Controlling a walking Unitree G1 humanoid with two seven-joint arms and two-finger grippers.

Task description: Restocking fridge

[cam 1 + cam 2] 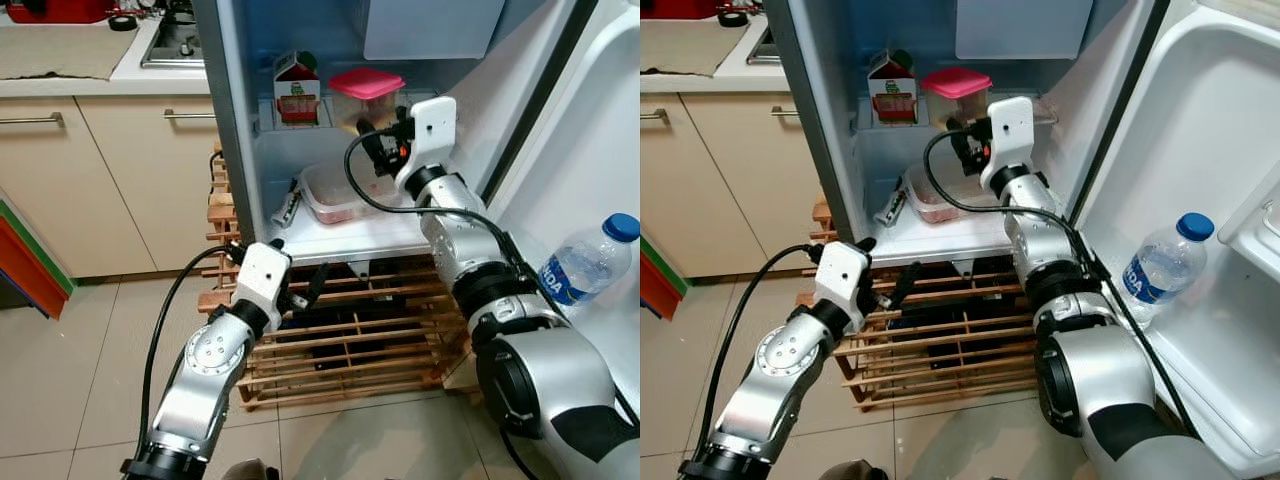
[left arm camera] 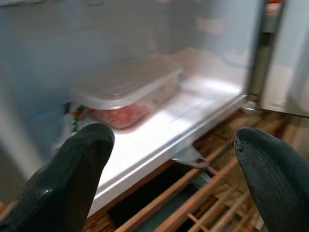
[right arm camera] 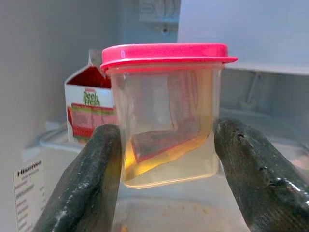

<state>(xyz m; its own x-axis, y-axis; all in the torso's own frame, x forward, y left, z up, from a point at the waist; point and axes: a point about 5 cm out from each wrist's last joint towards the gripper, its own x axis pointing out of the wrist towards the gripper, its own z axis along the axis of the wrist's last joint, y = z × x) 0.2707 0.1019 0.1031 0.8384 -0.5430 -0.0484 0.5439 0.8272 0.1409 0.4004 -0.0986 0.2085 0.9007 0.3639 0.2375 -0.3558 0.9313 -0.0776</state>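
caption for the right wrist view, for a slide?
Right gripper clamps a pink-lidded clear container holding a yellow-and-red packet inside the fridge, a carton behind it.

Before us the fridge (image 1: pixel 235 150) stands open, its door (image 1: pixel 1230 150) swung to our right. On the upper shelf a milk carton (image 1: pixel 297 88) sits to the left of a lidded tub (image 1: pixel 366 97), and our right gripper (image 3: pixel 166 159) has a finger on either side of that tub. On the shelf below, a flat lidded container (image 1: pixel 335 192) lies with a small packet (image 1: pixel 288 205) to its left. A water bottle (image 1: pixel 1164 262) stands in the door's shelf. Under the fridge a wooden rack (image 1: pixel 350 350) rests on the floor, our left gripper (image 2: pixel 169 174) in front of it. Kitchen cabinets (image 1: pixel 110 170) stand left.
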